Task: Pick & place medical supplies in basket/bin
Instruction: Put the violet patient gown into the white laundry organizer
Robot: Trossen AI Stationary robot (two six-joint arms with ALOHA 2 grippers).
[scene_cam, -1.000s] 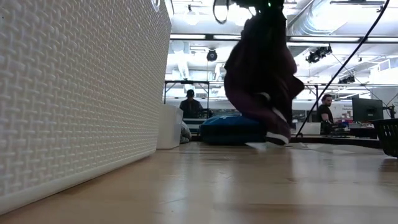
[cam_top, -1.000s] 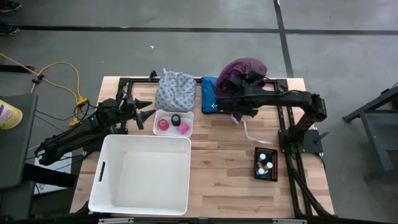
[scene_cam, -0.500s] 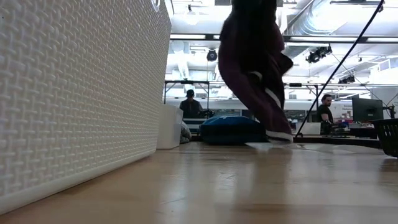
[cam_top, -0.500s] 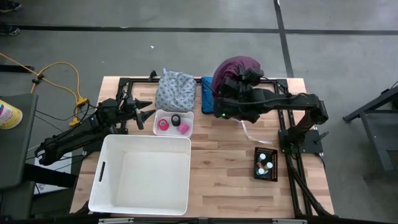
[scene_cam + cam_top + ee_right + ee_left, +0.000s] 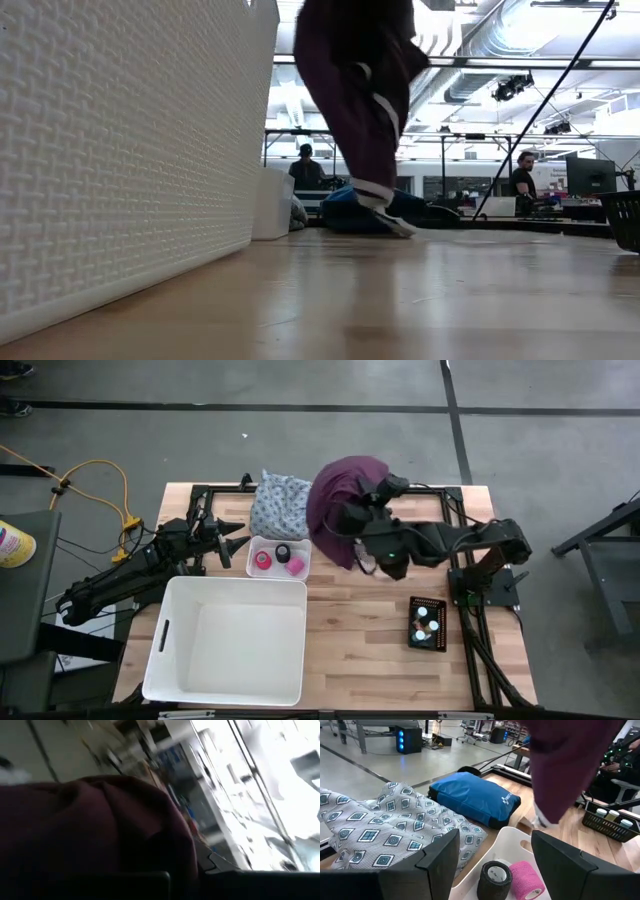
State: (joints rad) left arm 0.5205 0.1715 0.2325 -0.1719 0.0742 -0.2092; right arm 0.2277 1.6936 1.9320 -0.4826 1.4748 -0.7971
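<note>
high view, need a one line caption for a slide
Right gripper carries the purple cloth above the table toward the white bin; left gripper waits open beside the tape-roll tray.

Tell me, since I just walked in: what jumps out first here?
The purple cloth, hanging in the air from the right claw above the table's far middle. Next, the big white bin at the near left, with the left claw open beside its far corner.

right arm (image 5: pixel 440 542) carried purple cloth (image 5: pixel 335 510) leftward, higher.
</note>
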